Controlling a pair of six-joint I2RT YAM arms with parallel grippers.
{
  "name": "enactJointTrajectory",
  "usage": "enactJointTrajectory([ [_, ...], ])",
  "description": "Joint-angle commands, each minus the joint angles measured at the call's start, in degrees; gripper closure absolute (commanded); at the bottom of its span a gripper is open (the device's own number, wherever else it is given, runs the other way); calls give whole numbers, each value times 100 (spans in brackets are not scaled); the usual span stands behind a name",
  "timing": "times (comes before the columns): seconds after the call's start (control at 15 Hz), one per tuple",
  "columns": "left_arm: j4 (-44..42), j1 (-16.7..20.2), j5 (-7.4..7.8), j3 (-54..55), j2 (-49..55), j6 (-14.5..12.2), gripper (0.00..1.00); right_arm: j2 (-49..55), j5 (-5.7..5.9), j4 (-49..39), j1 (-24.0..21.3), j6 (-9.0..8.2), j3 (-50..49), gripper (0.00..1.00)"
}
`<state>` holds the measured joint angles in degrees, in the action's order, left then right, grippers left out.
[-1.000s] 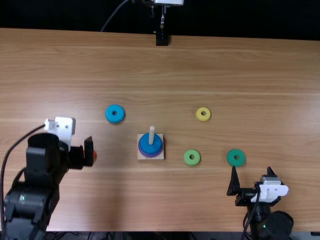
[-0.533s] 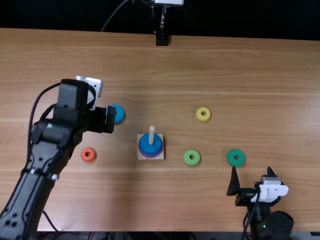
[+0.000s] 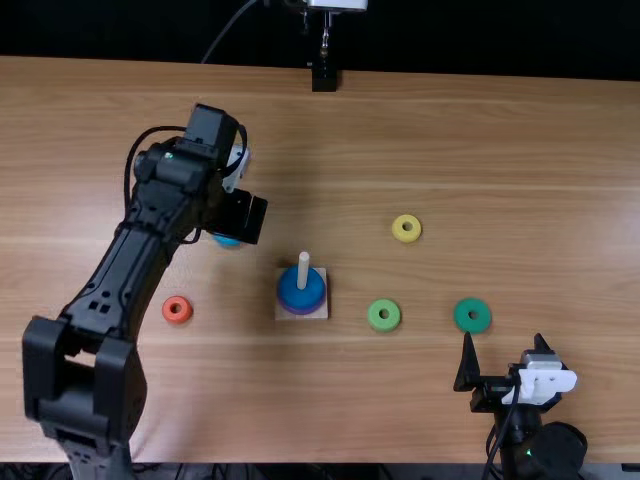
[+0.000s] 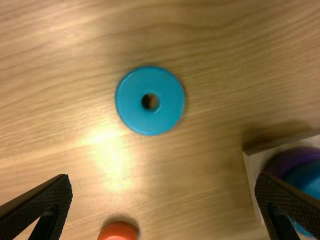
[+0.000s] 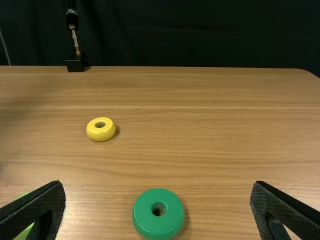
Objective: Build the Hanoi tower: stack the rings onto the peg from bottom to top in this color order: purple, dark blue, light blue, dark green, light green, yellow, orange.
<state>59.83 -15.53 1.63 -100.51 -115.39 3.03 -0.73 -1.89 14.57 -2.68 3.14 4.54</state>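
My left gripper (image 3: 240,216) is above the light blue ring (image 3: 227,242), partly covering it. In the left wrist view that gripper (image 4: 164,183) is open, and the light blue ring (image 4: 132,112) lies flat beyond its fingertips. The peg (image 3: 303,272) on its square base carries a dark blue ring (image 3: 300,295) over a purple ring (image 3: 300,309). My right gripper (image 3: 504,342) stands near the dark green ring (image 3: 473,315); in the right wrist view the gripper (image 5: 158,187) is open, with the dark green ring (image 5: 142,220) between and beyond its fingers.
An orange ring (image 3: 177,310) lies on the left side of the table (image 3: 480,130). A light green ring (image 3: 384,315) sits right of the peg base, with a yellow ring (image 3: 407,229) farther back. A black stand (image 3: 324,78) is at the far edge.
The left arm has swung away from beside the orange ring, toward the far side and right, over the light blue ring. The orange ring is uncovered. The right arm has stayed still.
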Motion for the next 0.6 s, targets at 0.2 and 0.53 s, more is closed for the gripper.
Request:
enactJointTrajectory([
  [0.2, 7, -179, -237, -294, -730, -92, 0, 73, -11, 406, -49, 24, -357, 0],
  [0.53, -45, -161, -226, -294, -1055, -514, 0, 73, -11, 406, -49, 24, -357, 0],
])
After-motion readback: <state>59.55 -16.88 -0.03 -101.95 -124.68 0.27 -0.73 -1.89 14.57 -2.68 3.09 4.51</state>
